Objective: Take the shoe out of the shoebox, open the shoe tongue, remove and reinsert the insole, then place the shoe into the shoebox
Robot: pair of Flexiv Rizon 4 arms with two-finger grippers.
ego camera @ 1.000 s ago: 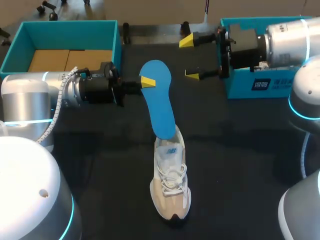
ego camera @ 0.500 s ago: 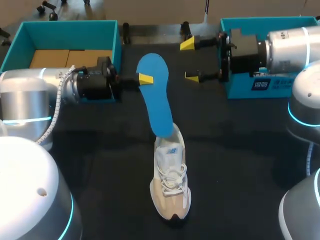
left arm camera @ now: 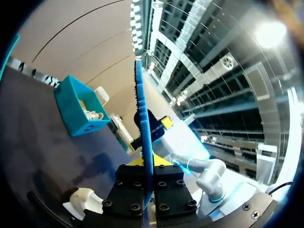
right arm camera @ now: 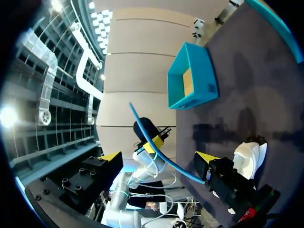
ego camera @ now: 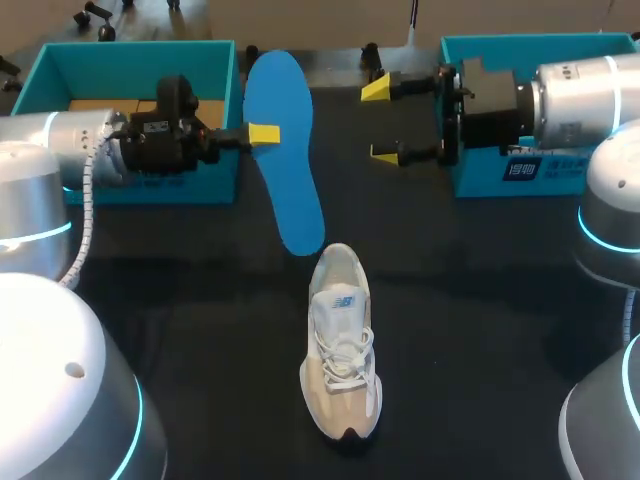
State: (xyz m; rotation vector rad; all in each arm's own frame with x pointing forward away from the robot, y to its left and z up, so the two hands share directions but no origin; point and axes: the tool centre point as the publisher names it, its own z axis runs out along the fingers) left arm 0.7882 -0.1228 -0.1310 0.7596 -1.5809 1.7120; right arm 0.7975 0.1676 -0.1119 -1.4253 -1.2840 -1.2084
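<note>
Change, insole: Against the views from one second and half a second before, the blue insole [ego camera: 283, 165] had come clear of the shoe [ego camera: 340, 350]. Its lower end, earlier over the heel opening, hung just beyond the collar and apart from it.
Change, left arm: It had drawn back toward its own side and the far edge, carrying the insole with it.
Change, right arm: Little shift from half a second before.
Change, shoe: Same spot and heading as before.
Left arm pose: It lay level, coming in from the left across the front of the shoebox [ego camera: 130, 48], with the left gripper [ego camera: 262, 134] just past the box's right wall.
Left jaws: They were closed on the insole near its middle. The left wrist view showed the insole [left arm camera: 144, 118] edge-on, pinched in the left gripper [left arm camera: 145, 164].
Right arm pose: It lay level, coming in from the right in front of the second teal box [ego camera: 480, 178], with the right gripper [ego camera: 382, 120] well apart from the insole.
Right jaws: They were spread wide and held nothing. The right wrist view confirmed the gap at the right gripper [right arm camera: 158, 156].
Shoe location: It stood upright on the dark table [ego camera: 480, 300], near the middle, toe toward the robot. It was outside both boxes.
Shoebox: It stood open at the far left, its brown floor showing.
</note>
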